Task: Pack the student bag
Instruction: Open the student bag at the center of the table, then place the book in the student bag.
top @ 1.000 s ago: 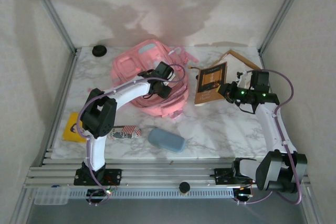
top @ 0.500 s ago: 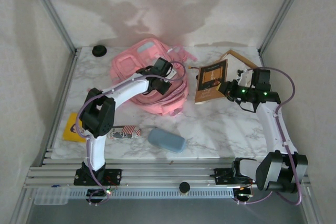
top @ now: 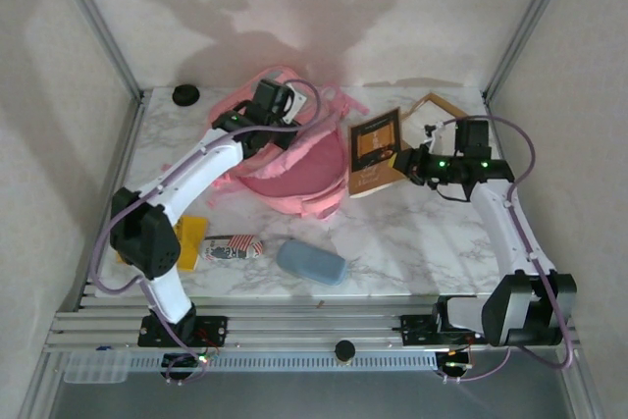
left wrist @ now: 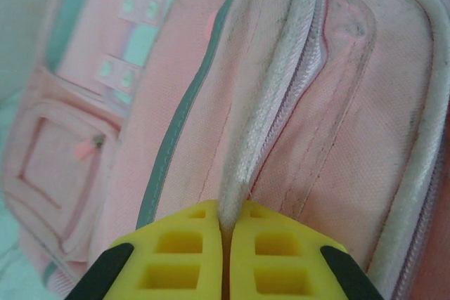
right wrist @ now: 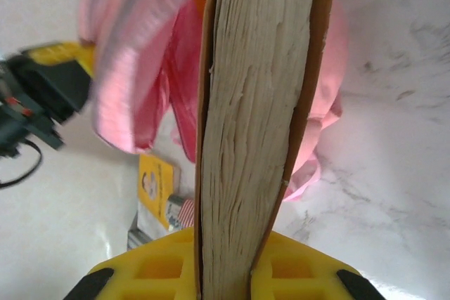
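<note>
The student bag (top: 294, 169), a pink fabric backpack, lies at the back middle of the table. Its darker pink inside shows through the mouth. My left gripper (top: 274, 105) is at the bag's far side, shut on a pale piped rim (left wrist: 271, 96) of the student bag (left wrist: 351, 124) and holding it up. In the left wrist view the rim runs between the yellow fingers (left wrist: 190, 244) of the left gripper (left wrist: 226, 221). My right gripper (top: 414, 166) is shut on a thick brown-covered book (top: 373, 149) just right of the bag. The book (right wrist: 256, 103) stands on edge between the fingers of the right gripper (right wrist: 242, 247).
A blue-grey oval case (top: 311, 262) and a small striped item (top: 233, 246) lie near the front edge. A yellow booklet (top: 186, 237) sits at the front left. A black round object (top: 185, 95) is at the back left corner, and a brown cardboard box (top: 444, 108) at the back right.
My left gripper shut on the bag's rim and pulled it up and toward the back, opening the mouth. The right gripper carried the book slightly left, toward the bag.
</note>
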